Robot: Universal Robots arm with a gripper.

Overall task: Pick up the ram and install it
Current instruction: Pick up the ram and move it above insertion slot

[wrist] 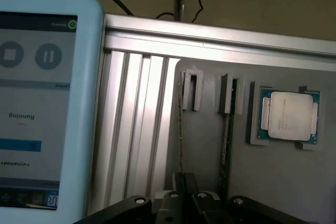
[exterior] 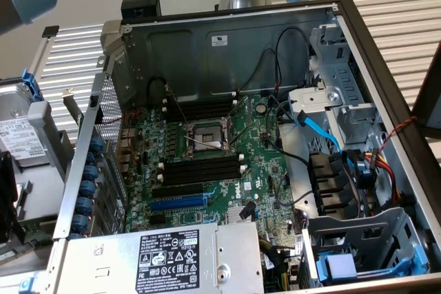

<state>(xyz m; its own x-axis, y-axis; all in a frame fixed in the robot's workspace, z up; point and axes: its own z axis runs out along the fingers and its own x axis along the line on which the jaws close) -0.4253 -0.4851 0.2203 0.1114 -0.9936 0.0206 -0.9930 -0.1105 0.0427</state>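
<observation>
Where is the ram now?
Wrist view: the ram stands edge-on in the grey holder, between the aluminium rails and a second stick, held by the gripper.

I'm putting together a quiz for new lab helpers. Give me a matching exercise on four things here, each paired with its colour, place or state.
Things:
A. ram
B. processor
C. expansion slot
D. screen

Descriptions:
1. blue
2. reads "Running"
3. stands on edge in a grey holder
4. lies flat, silver lid up

Pairs: A-3; B-4; C-1; D-2
</observation>
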